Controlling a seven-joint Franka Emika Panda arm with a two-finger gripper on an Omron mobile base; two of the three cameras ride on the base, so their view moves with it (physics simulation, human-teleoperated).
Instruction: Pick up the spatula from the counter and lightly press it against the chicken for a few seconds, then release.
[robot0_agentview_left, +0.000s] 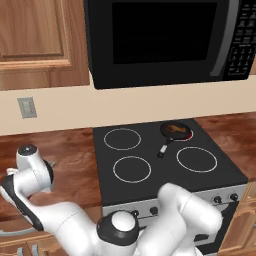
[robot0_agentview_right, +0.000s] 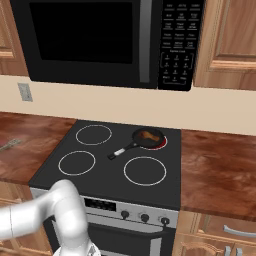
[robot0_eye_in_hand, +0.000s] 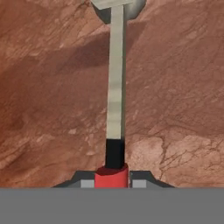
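Between the stove top (robot0_agentview_left: 155, 175) and the overhanging microwave (robot0_agentview_left: 165, 40) runs an open gap; the frying pan (robot0_agentview_left: 186, 131) rim rings the chicken (robot0_agentview_left: 173, 129), its handle (robot0_agentview_left: 165, 146) jutting front-left.

Grey, red-handled spatula (robot0_eye_in_hand: 115, 87) on counter (robot0_eye_in_hand: 52, 109) — browned chicken (robot0_agentview_left: 173, 128) sits in pan (robot0_agentview_left: 165, 146).

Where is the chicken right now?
The chicken sits in the small black pan on the stove's back right burner, the one glowing red, right below the microwave.
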